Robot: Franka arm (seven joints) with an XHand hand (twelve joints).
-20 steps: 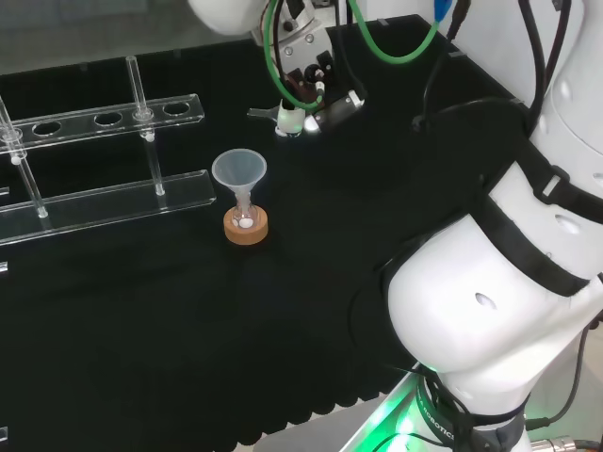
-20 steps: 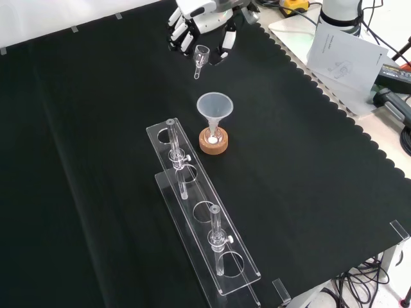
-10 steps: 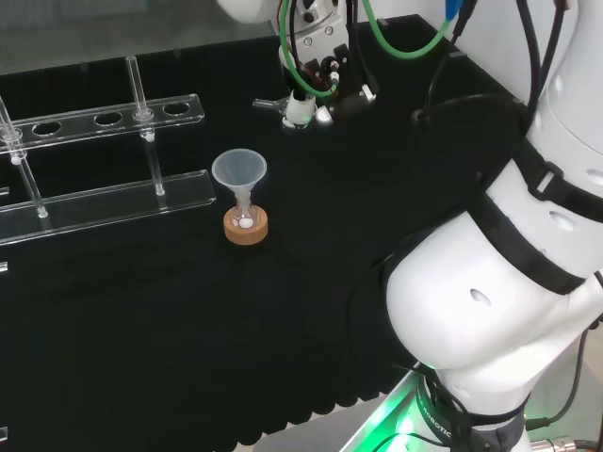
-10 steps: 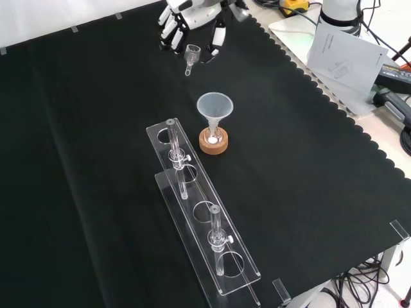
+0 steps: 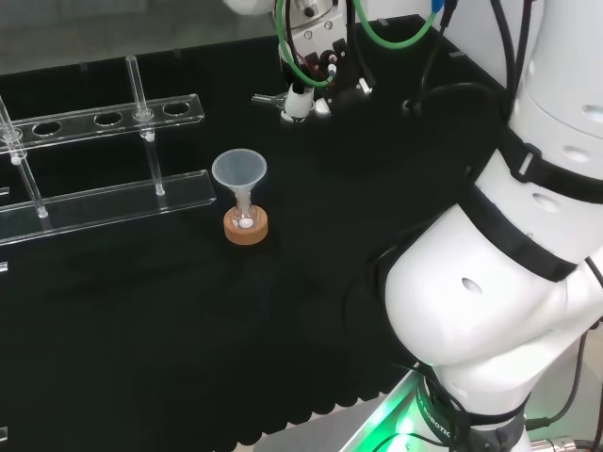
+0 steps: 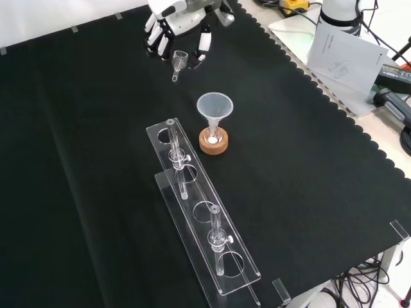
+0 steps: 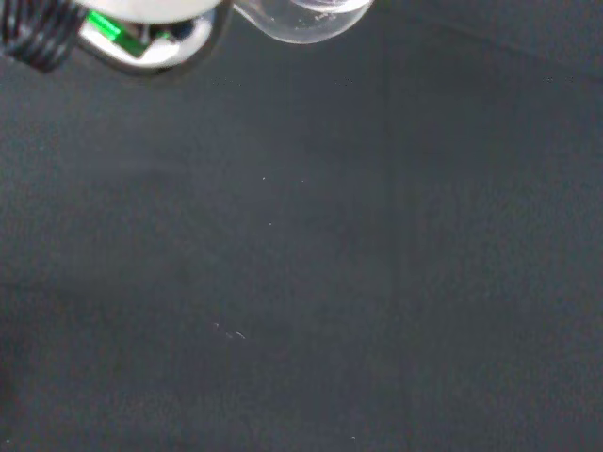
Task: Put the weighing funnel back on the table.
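The weighing funnel [image 6: 178, 60] is a small clear scoop with a short stem, pinched between the fingers and thumb of the black and white hand [image 6: 178, 19] near the cloth's far edge in the front view. In the head view the hand [image 5: 316, 58] hangs at the top centre. The weighing funnel [image 5: 275, 98] sticks out to its left, stem pointing left, well above the cloth. Close up in the wrist view, the weighing funnel's rounded clear bowl [image 7: 301, 17] sits beside a white part of the hand [image 7: 141, 28], over bare black cloth.
The big funnel [image 6: 214, 108] stands in a small flask on a cork ring [image 6: 213, 144] mid-cloth. A clear acrylic rack [image 6: 199, 218] with glass tubes runs toward the front view's bottom. The arm's white links [image 5: 490, 282] bulk at the head view's right. Papers [image 6: 343, 54] lie beyond the cloth's scalloped edge.
The hand has carried the weighing funnel leftward in the front view, farther off in the head view, away from the big funnel. The funnel, flask and rack have stayed put.
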